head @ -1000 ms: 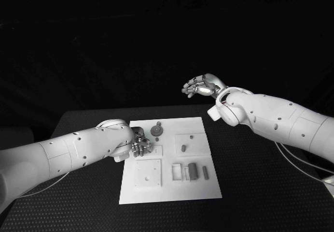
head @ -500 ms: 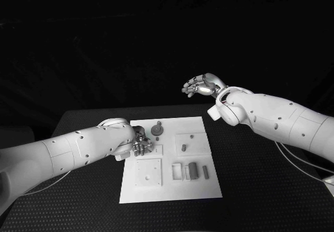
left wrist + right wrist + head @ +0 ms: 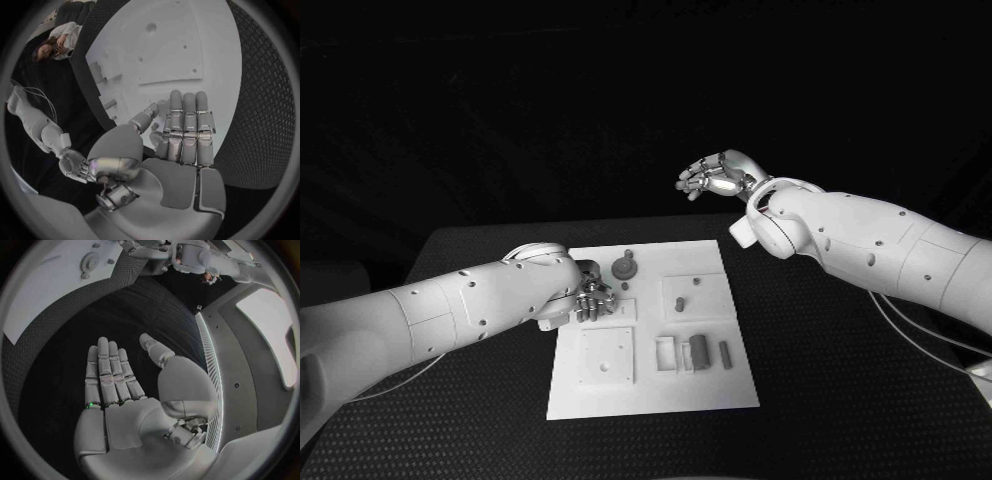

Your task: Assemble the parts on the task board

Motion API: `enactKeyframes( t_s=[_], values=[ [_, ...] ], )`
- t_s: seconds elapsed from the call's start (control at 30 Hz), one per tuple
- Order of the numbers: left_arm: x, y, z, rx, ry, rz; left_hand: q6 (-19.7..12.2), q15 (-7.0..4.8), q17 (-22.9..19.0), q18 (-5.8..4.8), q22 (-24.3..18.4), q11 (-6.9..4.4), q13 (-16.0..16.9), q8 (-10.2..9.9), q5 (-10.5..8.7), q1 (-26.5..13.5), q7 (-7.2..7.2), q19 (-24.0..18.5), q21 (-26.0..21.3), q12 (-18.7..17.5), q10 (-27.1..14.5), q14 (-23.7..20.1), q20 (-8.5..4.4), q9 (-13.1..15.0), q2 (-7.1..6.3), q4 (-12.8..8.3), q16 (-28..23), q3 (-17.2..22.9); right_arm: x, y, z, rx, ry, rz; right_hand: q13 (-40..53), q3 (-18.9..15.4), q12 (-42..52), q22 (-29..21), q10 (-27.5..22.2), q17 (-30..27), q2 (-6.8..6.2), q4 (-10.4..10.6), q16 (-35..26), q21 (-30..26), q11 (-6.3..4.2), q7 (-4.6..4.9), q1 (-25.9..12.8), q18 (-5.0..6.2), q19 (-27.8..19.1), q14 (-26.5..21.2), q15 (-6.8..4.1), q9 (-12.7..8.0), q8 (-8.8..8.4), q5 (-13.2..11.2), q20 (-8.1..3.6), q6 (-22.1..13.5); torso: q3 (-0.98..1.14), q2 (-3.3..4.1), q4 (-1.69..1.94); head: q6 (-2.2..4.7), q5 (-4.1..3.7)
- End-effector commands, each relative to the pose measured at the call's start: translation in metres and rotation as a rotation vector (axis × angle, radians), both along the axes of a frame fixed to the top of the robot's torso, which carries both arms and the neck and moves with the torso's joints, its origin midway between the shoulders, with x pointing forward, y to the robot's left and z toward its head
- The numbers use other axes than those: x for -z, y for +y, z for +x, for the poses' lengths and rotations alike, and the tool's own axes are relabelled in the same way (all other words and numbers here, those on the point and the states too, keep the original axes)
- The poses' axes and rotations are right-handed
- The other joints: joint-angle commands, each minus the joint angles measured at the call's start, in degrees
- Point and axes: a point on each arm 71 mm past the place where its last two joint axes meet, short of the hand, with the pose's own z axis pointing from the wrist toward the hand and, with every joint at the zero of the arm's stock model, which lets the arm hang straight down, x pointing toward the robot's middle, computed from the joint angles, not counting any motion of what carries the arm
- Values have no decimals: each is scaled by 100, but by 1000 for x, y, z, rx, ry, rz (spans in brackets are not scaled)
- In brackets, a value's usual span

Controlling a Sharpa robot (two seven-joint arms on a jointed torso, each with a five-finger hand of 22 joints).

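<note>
On the near end of the white task board (image 3: 653, 385), lying on the black table (image 3: 848, 400), small grey parts (image 3: 692, 354) sit side by side in their slots. Farther in, the left robot hand (image 3: 593, 300) points down over the board's left side, fingers curled closed, most likely holding a small part. It seems to have made its pick already; next it must let go of the piece. Beyond, a round part (image 3: 625, 268) lies untouched. The right robot hand (image 3: 715, 178) hangs spread and empty, well past the board.

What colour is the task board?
White; the task board shows best in the head view, against the black table.
</note>
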Motion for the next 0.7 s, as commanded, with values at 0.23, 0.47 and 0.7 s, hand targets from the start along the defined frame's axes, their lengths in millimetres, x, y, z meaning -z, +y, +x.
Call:
enactKeyframes(
  t_s=[0.23,0.47,0.7],
  values=[
    [8,-1,-4,15,1,17,394,-27,-2,-84,70,-42,75,-44,351,-84,-306,66,-4,-30,135,75,-65,84,38,-34,104,64,0,2,0,-18,2,3,-10,-36,-26,0,41,8,53,-3,-24,-26,0,44,22,-59,10,32,-7,-12,27,12,38,4,-5,-1,4,-8,-2],
    [7,0,-3,10,-6,16,553,-81,27,-84,257,-106,229,-37,901,-279,-380,174,49,62,268,150,-124,278,-78,-46,316,462,0,2,0,-18,3,2,-13,-37,-28,1,43,10,53,-4,-29,-30,0,43,24,-59,8,31,-6,-13,28,12,38,5,-6,-1,2,-11,-6],
    [7,0,-2,11,-20,28,634,-113,30,-77,411,-143,329,7,1279,-389,-427,224,99,165,333,182,-157,412,-107,-53,480,550,0,2,0,-20,4,2,-17,-39,-31,1,45,12,53,-5,-39,-37,0,42,26,-60,4,26,-3,-16,28,12,40,5,-4,-1,3,-17,-14]
  ],
)
